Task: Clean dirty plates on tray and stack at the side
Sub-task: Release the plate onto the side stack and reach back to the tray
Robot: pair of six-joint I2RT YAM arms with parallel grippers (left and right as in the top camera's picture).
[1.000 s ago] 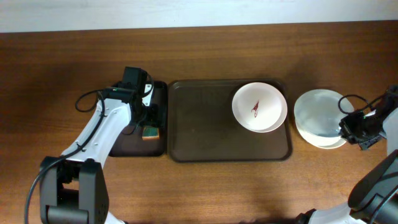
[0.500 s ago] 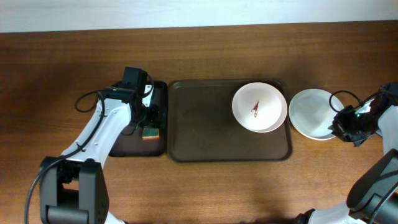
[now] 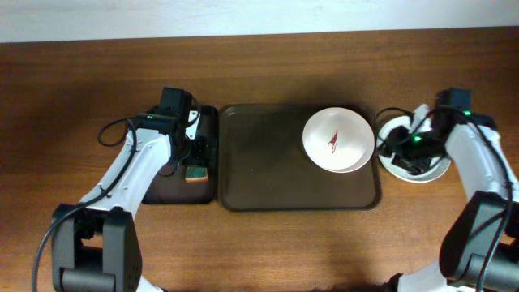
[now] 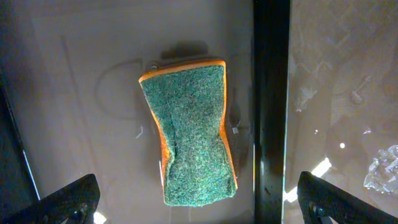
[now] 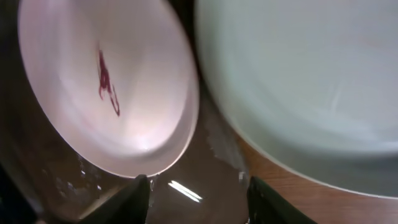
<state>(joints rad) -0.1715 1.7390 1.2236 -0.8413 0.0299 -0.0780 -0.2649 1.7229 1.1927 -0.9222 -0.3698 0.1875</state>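
A white plate (image 3: 338,139) with a red smear sits at the right end of the large brown tray (image 3: 276,174). It also shows in the right wrist view (image 5: 106,81). A stack of clean white plates (image 3: 428,169) rests on the table just right of the tray and shows in the right wrist view (image 5: 298,68). My right gripper (image 3: 395,151) is open and empty (image 5: 199,199), low over the gap between the smeared plate and the stack. My left gripper (image 3: 195,158) is open and empty (image 4: 196,205), above a green and orange sponge (image 4: 189,130).
The sponge (image 3: 195,172) lies on a narrow dark tray (image 3: 166,188) left of the large tray. The narrow tray's raised rim (image 4: 270,93) runs beside the sponge. Bare wooden table (image 3: 73,89) surrounds both trays.
My right gripper has moved left, from the far right edge of the plate stack across it to its left side near the tray. The left arm has not moved.
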